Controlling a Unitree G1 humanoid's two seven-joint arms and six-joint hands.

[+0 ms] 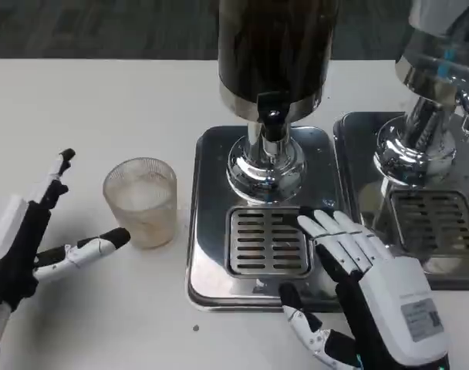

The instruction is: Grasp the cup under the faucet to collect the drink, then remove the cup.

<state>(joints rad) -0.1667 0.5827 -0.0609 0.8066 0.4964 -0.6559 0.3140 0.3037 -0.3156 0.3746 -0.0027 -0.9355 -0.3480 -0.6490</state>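
A clear ribbed glass cup stands upright on the white table, left of the drink dispenser's steel tray. The dark dispenser tank sits on a chrome pedestal, and its black faucet points down over the slotted drip grate. Nothing stands on the grate. My left hand is at the left edge, fingers spread around empty air, one fingertip close to the cup's base without holding it. My right hand hovers over the tray's front right corner, fingers extended and apart, holding nothing.
A second dispenser with its own steel tray and grate stands at the right, close beside my right hand. Bare white table lies to the left and front of the cup.
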